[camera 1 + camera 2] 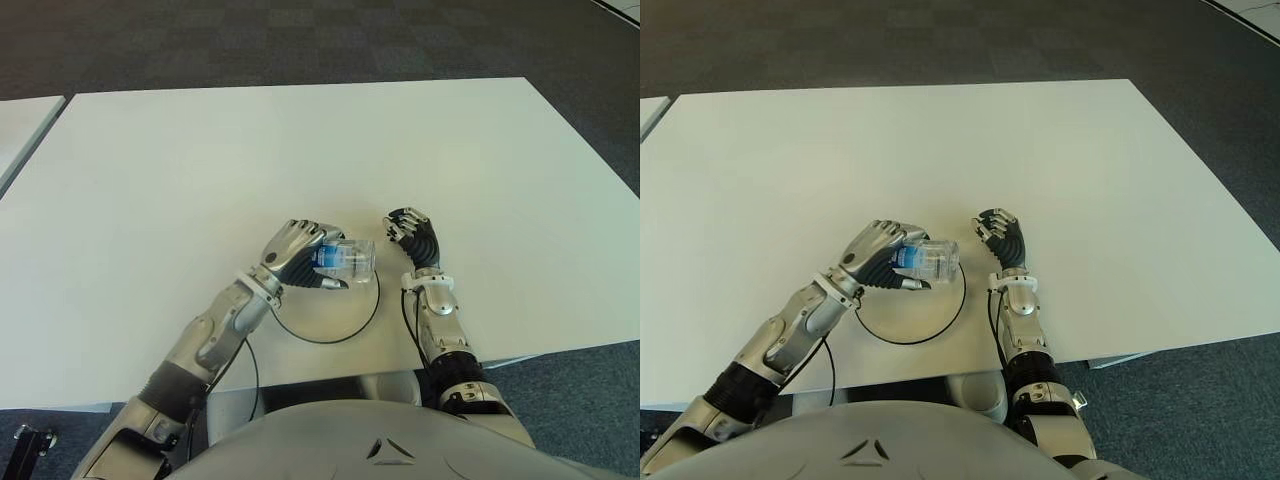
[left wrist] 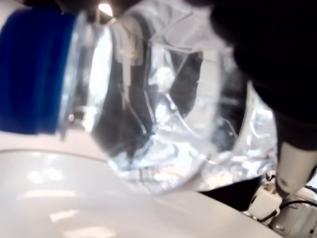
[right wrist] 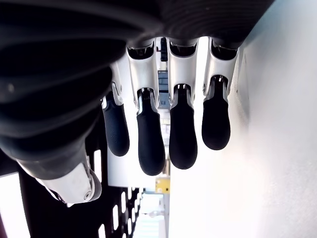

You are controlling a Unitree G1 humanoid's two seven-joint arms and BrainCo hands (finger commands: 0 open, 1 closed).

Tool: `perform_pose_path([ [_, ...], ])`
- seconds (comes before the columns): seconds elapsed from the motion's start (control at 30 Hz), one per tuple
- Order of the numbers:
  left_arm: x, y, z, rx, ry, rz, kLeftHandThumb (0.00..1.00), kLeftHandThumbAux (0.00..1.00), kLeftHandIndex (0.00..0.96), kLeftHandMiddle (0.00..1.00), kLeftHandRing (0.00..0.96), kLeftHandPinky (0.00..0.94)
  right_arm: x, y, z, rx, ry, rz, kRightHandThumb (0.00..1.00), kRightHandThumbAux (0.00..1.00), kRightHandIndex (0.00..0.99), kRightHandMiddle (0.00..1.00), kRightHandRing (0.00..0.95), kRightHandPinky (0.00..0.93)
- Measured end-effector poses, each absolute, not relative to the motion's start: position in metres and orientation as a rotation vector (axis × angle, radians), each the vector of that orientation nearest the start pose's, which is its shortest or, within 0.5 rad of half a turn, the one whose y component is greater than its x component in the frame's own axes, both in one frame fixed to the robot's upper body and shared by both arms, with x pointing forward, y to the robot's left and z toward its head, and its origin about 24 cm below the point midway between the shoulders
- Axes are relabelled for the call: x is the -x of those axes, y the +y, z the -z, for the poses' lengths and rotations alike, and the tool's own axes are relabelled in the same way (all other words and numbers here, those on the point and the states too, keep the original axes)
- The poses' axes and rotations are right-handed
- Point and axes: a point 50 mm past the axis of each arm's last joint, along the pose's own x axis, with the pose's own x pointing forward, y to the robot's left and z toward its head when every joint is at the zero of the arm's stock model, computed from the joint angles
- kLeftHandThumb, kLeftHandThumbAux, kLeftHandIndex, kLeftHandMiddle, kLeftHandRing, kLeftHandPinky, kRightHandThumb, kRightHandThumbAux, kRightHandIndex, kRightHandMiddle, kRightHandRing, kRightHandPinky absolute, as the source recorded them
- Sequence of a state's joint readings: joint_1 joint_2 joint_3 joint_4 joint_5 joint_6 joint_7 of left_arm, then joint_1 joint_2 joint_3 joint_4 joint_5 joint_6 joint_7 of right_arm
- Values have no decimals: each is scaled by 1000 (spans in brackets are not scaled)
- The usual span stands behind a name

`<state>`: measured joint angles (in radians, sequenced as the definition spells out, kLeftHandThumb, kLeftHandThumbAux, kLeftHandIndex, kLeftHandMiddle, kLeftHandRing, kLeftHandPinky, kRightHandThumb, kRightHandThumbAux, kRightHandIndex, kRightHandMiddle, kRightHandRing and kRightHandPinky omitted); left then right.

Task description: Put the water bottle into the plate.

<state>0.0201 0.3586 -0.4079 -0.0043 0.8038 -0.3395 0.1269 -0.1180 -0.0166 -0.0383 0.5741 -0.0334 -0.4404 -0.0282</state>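
Observation:
A clear water bottle [image 1: 345, 257] with a blue label lies on its side in my left hand [image 1: 305, 256], whose fingers are wrapped around it. It hangs just over the far rim of the white plate [image 1: 330, 315], a flat disc with a dark edge near the table's front. The left wrist view shows the bottle [image 2: 173, 109] very close, its blue cap [image 2: 32, 69] to one side and the plate's white surface [image 2: 74, 198] right beneath. My right hand [image 1: 412, 235] shows just right of the plate, its fingers [image 3: 151, 139] loosely bent around nothing.
The white table [image 1: 300, 160] stretches wide and bare behind the plate. A second table's corner [image 1: 20, 125] shows at the far left. Dark carpet [image 1: 300, 40] lies beyond the far edge. A black cable [image 1: 250, 365] runs along my left forearm.

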Motion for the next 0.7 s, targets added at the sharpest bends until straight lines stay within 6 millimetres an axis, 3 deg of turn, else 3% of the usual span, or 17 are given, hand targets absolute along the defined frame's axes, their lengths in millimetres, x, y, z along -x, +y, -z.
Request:
perform_pose_path([
  [0.4, -215, 103, -17, -1074, -372, 541, 852, 667, 400, 546, 865, 868, -257, -154, 18, 44, 20, 18, 706, 728, 432, 601, 609, 617],
  [0.7, -212, 100, -12, -1113, -383, 551, 851, 667, 402, 548, 846, 831, -258, -154, 18, 43, 20, 19, 706, 728, 432, 601, 606, 613],
])
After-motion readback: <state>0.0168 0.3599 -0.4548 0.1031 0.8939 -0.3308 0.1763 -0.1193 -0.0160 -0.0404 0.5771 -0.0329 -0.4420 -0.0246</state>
